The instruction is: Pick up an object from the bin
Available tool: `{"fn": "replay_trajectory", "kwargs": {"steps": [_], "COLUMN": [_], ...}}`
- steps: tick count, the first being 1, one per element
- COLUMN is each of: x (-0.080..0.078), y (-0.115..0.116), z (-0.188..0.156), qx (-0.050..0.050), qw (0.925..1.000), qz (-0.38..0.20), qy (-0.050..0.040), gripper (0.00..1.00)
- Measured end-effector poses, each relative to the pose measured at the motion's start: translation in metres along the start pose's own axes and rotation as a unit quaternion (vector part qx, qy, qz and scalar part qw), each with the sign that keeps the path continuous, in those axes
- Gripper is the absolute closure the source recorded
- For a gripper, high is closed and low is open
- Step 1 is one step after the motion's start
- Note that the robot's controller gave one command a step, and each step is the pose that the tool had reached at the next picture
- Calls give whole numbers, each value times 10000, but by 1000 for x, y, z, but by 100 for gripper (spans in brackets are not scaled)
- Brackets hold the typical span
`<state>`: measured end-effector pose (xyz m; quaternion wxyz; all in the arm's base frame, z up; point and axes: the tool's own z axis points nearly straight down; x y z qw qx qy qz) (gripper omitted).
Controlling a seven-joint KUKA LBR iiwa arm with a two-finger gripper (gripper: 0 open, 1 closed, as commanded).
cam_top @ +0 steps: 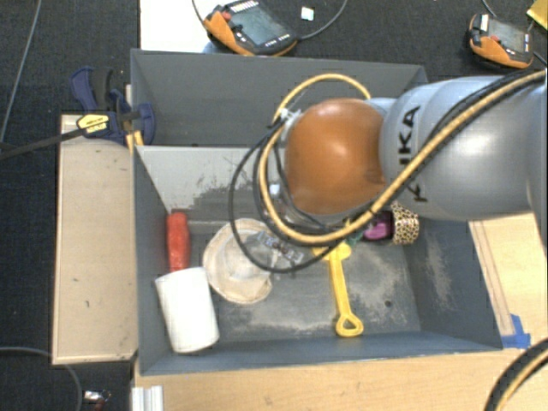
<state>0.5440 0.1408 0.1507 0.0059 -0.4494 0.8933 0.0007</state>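
Note:
My gripper (272, 252) reaches down under the orange wrist cover, its metal tip over the right part of a clear round plastic lid (233, 264) that lies on the bin floor left of centre. A yellow plastic tool with a ring-shaped end (341, 293) lies just right of the gripper, its handle pointing toward the front wall. A white cylinder (187, 308) rests at the front left, touching the lid's left edge. A red cylinder (177, 240) lies along the left wall.
A purple thing beside a leopard-patterned piece (394, 226) sits at the right, partly under the arm. The arm and its cables cover the bin's back centre. The front right floor is bare metal.

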Motion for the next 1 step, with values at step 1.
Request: {"fn": "replay_trajectory", "kwargs": {"steps": [1], "x": [0], "y": [0], "z": [-17], "qx": [2], "qw": [10000], "qz": [21], "qy": [-8], "gripper": [100]}}
